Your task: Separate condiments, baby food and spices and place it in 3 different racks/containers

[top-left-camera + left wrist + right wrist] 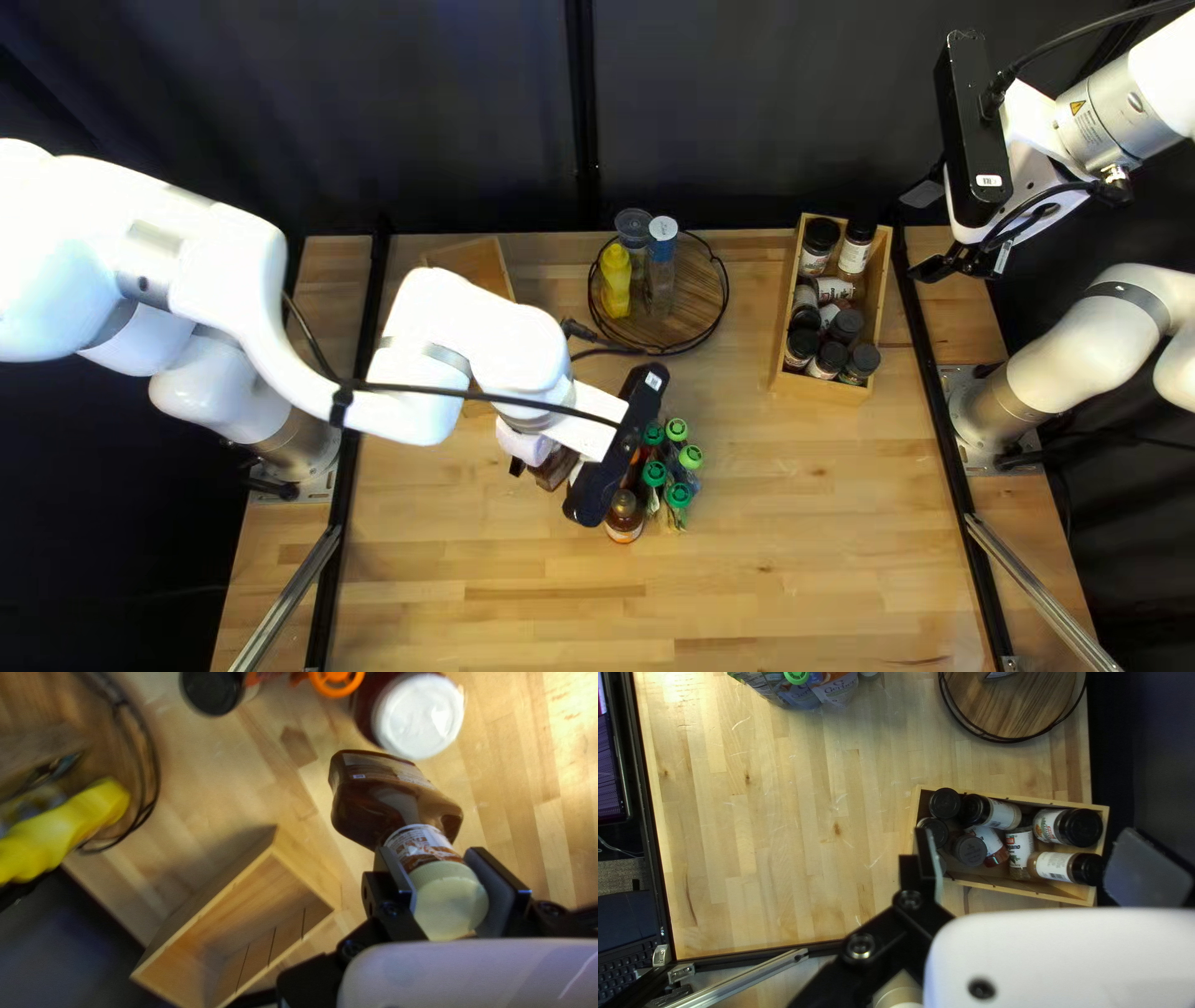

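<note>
You have spice jars (815,243) packed in the wooden box (822,388) at the right — and a yellow squeeze bottle (615,280) in the round tray (697,294), with green-capped pouches (679,498) toward the near edge from it.

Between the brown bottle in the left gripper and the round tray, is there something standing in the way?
Nothing visible stands between the brown bottle and the round tray, only bare table; the wooden box sits just beside that line. The tray's raised wire rim would probably need clearing.
</note>
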Controlling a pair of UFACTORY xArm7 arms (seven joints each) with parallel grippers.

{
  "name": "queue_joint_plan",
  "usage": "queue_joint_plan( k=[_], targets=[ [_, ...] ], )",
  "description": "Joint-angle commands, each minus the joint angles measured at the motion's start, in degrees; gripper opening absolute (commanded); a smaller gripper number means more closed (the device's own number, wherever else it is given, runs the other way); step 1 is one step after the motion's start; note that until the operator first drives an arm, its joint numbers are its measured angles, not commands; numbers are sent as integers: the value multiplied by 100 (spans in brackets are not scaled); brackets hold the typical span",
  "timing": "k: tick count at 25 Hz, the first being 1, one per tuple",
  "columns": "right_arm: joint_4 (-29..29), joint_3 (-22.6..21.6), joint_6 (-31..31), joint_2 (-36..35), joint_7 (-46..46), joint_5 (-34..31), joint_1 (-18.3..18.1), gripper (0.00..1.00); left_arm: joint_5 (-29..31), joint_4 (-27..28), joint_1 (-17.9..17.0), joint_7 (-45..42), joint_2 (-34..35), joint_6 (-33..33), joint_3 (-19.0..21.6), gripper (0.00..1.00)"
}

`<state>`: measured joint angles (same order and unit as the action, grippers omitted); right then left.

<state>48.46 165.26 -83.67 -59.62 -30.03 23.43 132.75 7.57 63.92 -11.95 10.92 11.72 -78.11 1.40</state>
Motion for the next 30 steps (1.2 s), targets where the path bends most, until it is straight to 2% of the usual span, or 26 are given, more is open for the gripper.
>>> queue_joint_plan(
  k=[1,5,9,14,21,25,30],
  targets=[
    [0,0,0,0,0,0,0,100,301,648,142,20,154,-723,-49,0],
    [0,0,0,0,0,0,0,100,496,1071,355,351,275,-1067,-312,0],
    [0,0,0,0,0,0,0,100,502,1249,572,605,196,-957,-639,0],
    [0,0,0,0,0,0,0,100,417,976,846,535,79,-402,-1008,0],
    [0,0,0,0,0,0,0,100,516,192,1144,465,349,215,-1339,0],
    [0,0,0,0,0,0,0,100,515,-70,1214,505,409,476,-1444,0],
    [0,0,0,0,0,0,0,100,335,-33,1132,690,165,707,-1465,0]
  ],
)
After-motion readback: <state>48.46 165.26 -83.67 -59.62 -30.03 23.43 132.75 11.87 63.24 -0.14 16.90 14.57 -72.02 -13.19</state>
